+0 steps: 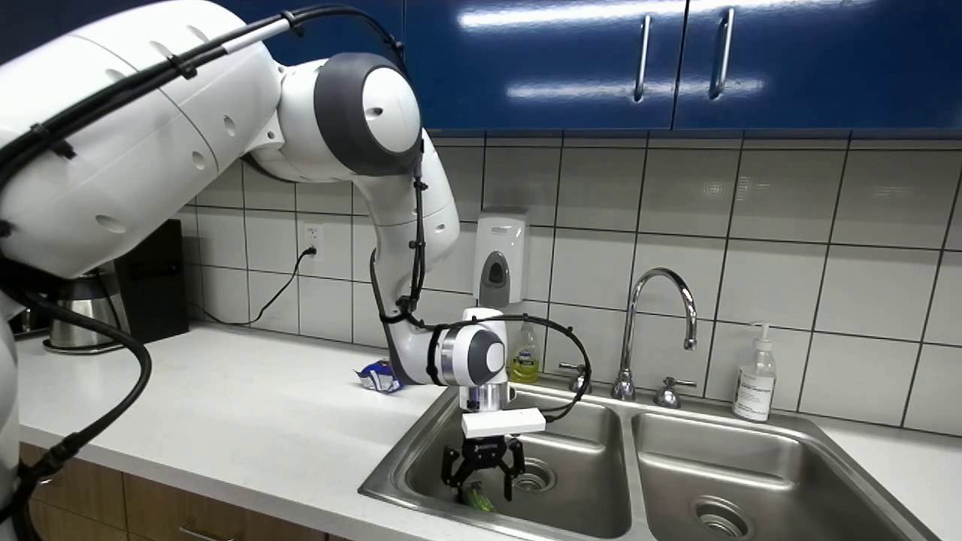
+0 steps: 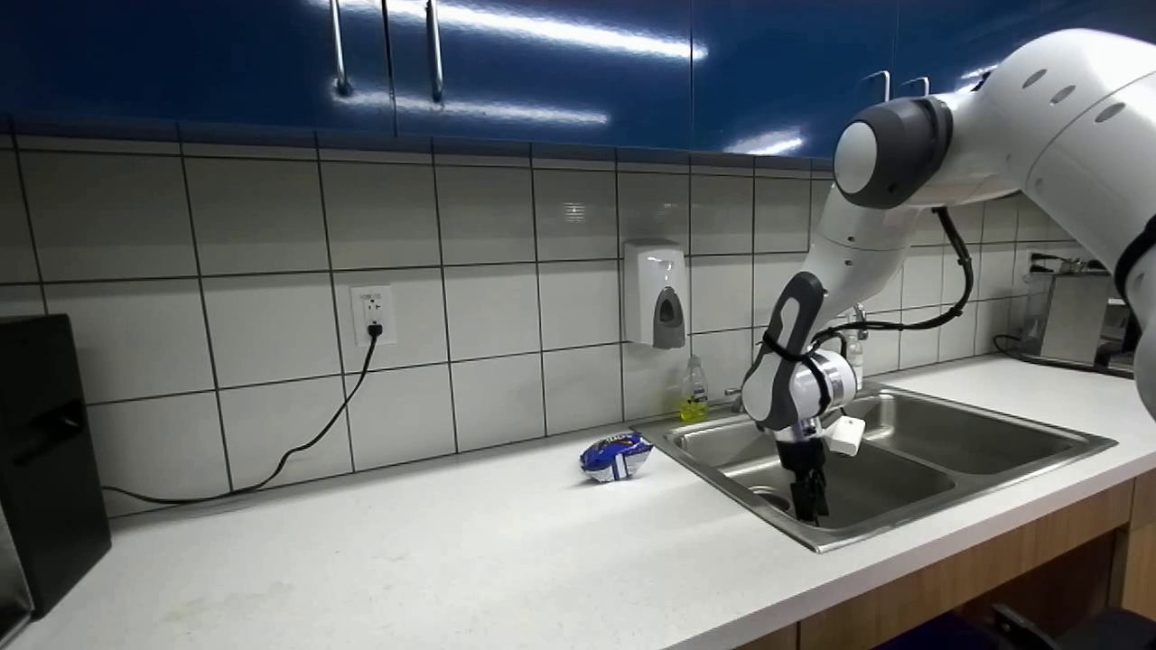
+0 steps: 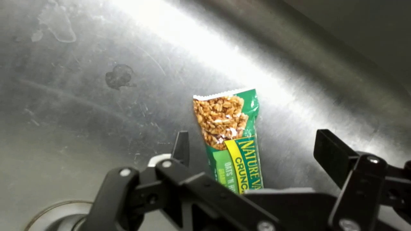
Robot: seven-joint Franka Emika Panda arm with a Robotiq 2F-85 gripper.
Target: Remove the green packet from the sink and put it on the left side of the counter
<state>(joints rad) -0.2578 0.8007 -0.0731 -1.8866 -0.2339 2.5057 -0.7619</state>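
Note:
The green packet [image 3: 229,138] is a granola-bar wrapper with a yellow band. It lies flat on the floor of the basin nearer the soap bottle; its lower end is hidden by the gripper in the wrist view. It also shows as a small green patch in an exterior view [image 1: 477,497]. My gripper [image 3: 252,141] is open and empty, pointing down inside that basin [image 1: 484,490], with its fingers on either side of the packet, nearer the left finger. The steel sink [image 1: 385,481] is set in the off-white counter [image 1: 225,406].
A blue-and-white crinkled packet [image 2: 616,456] lies on the counter beside the sink. A yellow soap bottle [image 1: 524,357], chrome faucet [image 1: 627,330] and white pump bottle [image 1: 754,383] stand behind the sink. A black appliance [image 2: 50,460] stands at the counter's far end.

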